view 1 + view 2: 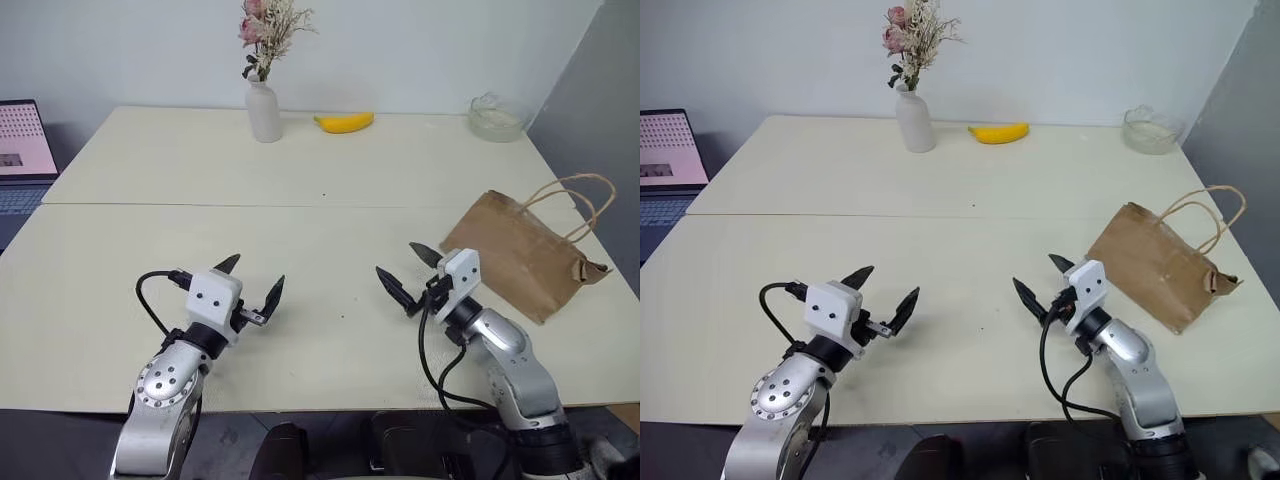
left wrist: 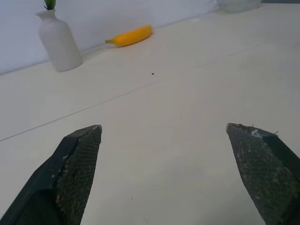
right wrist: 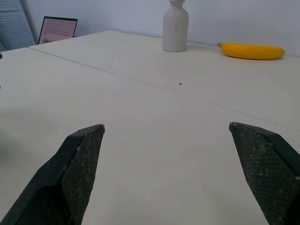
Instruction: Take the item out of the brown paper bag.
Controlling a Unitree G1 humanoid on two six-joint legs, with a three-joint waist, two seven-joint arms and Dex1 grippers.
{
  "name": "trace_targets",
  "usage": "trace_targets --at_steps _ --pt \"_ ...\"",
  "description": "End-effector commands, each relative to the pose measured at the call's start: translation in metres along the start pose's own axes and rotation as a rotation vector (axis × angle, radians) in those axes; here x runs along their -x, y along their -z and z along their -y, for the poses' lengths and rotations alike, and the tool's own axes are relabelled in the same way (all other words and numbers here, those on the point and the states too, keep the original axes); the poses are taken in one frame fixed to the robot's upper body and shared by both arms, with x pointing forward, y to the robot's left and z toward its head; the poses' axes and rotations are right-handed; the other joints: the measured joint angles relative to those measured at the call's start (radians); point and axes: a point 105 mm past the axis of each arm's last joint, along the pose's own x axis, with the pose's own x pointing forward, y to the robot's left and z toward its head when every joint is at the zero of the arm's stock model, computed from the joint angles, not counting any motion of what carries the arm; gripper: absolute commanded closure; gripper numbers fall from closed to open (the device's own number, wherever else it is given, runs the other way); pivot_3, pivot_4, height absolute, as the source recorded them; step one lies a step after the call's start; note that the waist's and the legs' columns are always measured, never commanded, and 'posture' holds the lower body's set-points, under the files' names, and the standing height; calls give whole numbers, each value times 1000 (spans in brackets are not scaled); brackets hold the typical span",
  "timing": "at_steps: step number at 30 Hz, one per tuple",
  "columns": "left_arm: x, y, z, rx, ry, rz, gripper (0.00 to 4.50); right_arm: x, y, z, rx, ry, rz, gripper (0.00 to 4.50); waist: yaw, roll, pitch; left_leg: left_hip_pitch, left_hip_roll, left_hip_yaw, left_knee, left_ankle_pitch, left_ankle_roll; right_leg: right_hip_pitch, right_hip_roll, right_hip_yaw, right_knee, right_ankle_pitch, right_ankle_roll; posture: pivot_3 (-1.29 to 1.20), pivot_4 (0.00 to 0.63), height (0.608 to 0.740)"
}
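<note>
Both grippers hang over the table [image 1: 300,240] with jaws wide and empty, left gripper [image 1: 252,283] and right gripper [image 1: 408,270]; the brown paper bag [image 1: 520,255] lies flat just beside the right one. From the right wrist, that gripper faces the vase [image 3: 176,26] and banana [image 3: 253,50], so I'd swing it toward the bag's handles [image 1: 580,200] first; the fruit, presumably inside, is hidden.

Cream tables [image 1: 300,170] against pale wall [image 1: 400,50]

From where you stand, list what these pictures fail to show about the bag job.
- The item: hidden in both eye views; the brown paper bag lies flat and its paper covers whatever is inside.
- The bag's mouth: whether it gapes cannot be made out.
- Glass bowl: contents too small to tell.
- Laptop: cut by the picture's edge.
</note>
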Motion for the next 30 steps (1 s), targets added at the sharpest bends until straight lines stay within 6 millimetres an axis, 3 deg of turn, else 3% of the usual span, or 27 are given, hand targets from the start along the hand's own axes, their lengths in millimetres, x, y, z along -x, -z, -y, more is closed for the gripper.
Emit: trace_targets --at_steps 1,20,27,30 --pt "0 -15 4 -10 8 62 37 -1 -13 2 43 -6 47 0 0 0 0 0 0 0 0 0 0 0 0 0 0 0 0 0 150 740" --pt "-8 -27 8 40 79 62 37 1 -6 1 43 3 11 0 0 0 0 0 0 0 0 0 0 0 0 0 0 0 0 0 150 740" --pt "-33 -69 30 61 385 178 37 29 -39 0 87 47 45 0 5 0 0 0 -1 0 1 0 0 0 0 0 1 0 0 0 150 740" --pt "-39 -91 56 77 623 236 37 59 -52 1 101 109 15 0 10 0 0 -2 -2 -1 1 0 0 0 0 -1 0 0 0 0 150 740"
